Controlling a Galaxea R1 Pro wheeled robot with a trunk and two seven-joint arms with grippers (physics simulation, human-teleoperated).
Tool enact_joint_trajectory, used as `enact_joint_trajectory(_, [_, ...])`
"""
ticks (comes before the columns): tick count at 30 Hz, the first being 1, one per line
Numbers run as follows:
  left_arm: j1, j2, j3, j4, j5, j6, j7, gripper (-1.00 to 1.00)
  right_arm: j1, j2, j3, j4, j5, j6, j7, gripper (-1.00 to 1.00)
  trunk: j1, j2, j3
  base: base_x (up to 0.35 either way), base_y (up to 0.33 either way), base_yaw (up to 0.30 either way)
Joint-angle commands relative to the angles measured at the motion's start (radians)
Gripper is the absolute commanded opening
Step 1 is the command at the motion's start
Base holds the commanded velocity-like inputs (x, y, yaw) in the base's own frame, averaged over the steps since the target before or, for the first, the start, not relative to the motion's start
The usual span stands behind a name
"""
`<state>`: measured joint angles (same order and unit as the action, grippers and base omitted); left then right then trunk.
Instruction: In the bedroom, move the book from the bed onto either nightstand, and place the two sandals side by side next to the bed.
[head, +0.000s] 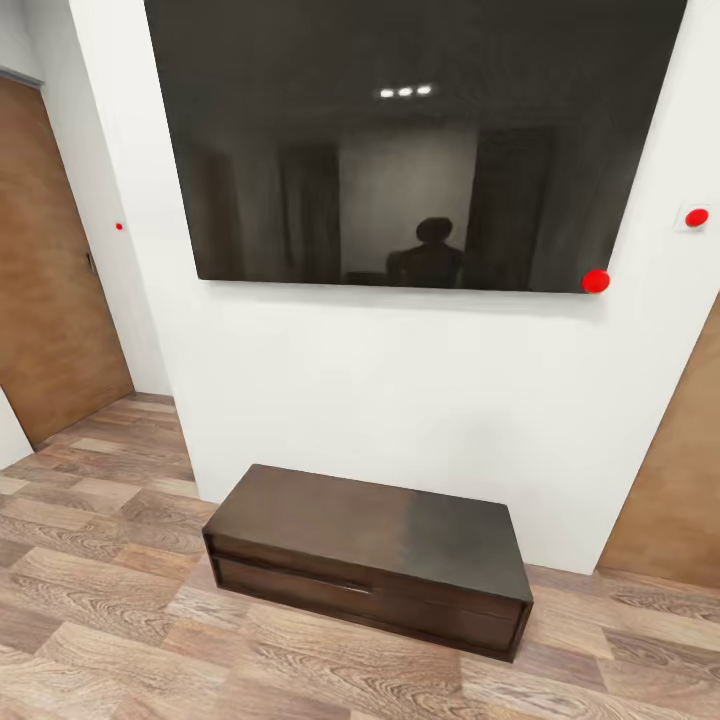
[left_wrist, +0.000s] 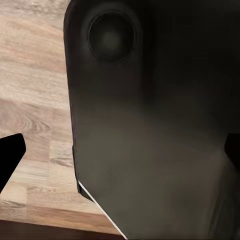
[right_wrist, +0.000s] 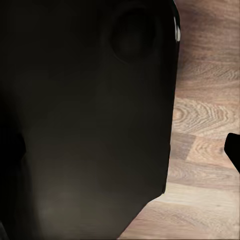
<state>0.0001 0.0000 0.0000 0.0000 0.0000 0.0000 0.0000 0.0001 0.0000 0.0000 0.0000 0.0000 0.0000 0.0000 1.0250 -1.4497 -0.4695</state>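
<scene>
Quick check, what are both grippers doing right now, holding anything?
Left gripper: open, fingertips wide apart at the wrist view's edges, holding nothing.
Right gripper: open as far as the wrist view shows, nothing held.

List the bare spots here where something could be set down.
The top of the long dark bench under the wall screen carries nothing. The wood floor is open to the bench's left, toward the brown door, and in front of it. The strip behind the bench, against the white wall, is tight.
</scene>
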Motion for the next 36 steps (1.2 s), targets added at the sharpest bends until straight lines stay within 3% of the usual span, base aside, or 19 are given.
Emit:
enact_joint_trajectory(1, [0.006,0.006,0.006,0.006,-0.006,0.006,-0.006,1.00,0.006,-0.006,-0.006,0.006,-0.003,-0.006,0.006,1.00,0.000,0.000,0.000,0.000,0.000,0.000])
enact_joint_trajectory(5, [0.029,0.028,0.009,0.024,-0.005,0.018,-0.012,1.00,0.029,-0.014,-0.018,0.029,-0.004,-0.006,0.014,1.00,0.000,0.000,0.000,0.000,0.000,0.000])
enact_joint_trajectory(11, [0.061,0.028,0.009,0.024,-0.005,0.018,-0.012,1.00,0.050,-0.014,-0.018,0.052,-0.004,-0.006,0.014,1.00,0.000,0.000,0.000,0.000,0.000,0.000])
enact_joint_trajectory(34, [0.059,0.027,0.010,0.025,-0.005,0.019,-0.012,1.00,0.049,-0.014,-0.018,0.053,-0.005,-0.004,0.014,1.00,0.000,0.000,0.000,0.000,0.000,0.000])
enact_joint_trajectory(36, [0.050,0.016,0.009,0.013,-0.004,0.019,-0.010,1.00,0.041,-0.010,-0.019,0.043,-0.009,-0.003,0.016,1.00,0.000,0.000,0.000,0.000,0.000,0.000])
